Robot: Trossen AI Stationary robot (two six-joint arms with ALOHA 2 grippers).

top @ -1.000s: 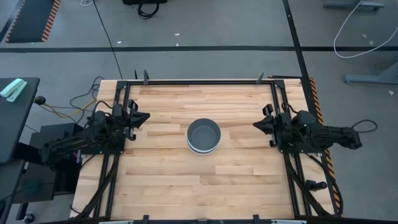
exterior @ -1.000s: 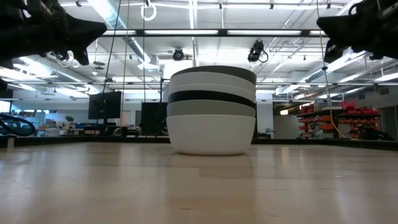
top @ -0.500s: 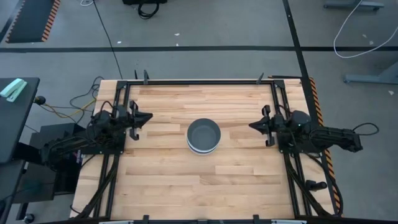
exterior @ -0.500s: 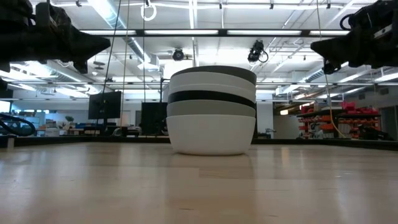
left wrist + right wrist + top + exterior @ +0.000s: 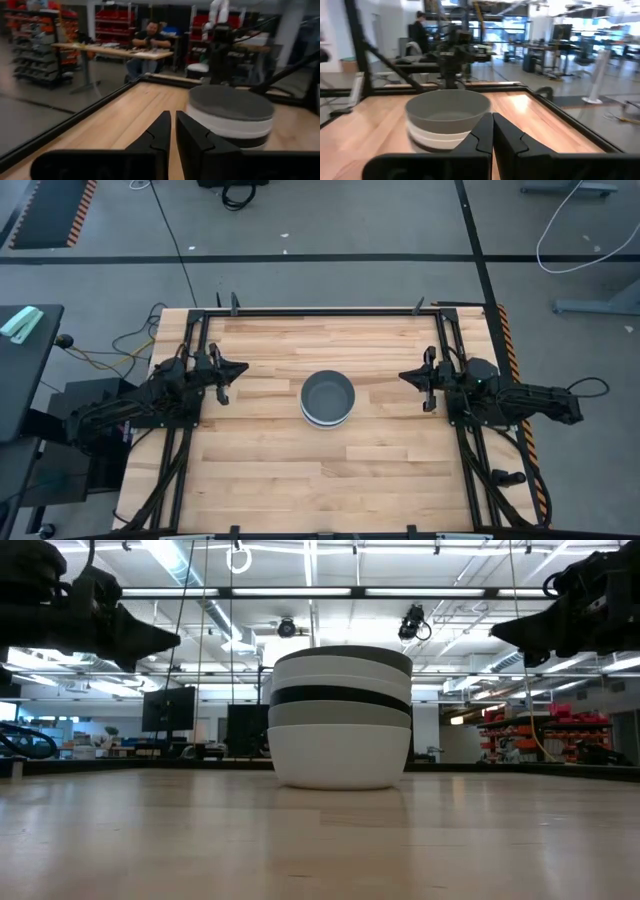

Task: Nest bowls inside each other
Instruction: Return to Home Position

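Observation:
The bowls stand nested in one stack at the table's middle, its white bottom bowl resting on the wood. Above it come a grey, a black, white ones and a grey bowl on top, hollow side up. The stack also shows in the left wrist view as the bowls. My left gripper hovers shut above the table's left side, well clear of the stack. My right gripper hovers shut above the right side, also apart from it. Both point toward the stack.
Bare wooden table lies all around the stack. Black frame rails run along the far edge and both sides. Beyond the table, a seated person and a standing person show in the room.
Both arms have crept inward toward the stack: the left gripper toward the table's right, the right gripper toward its left. Both have also sunk a little in the low view. The stack has stayed where it was.

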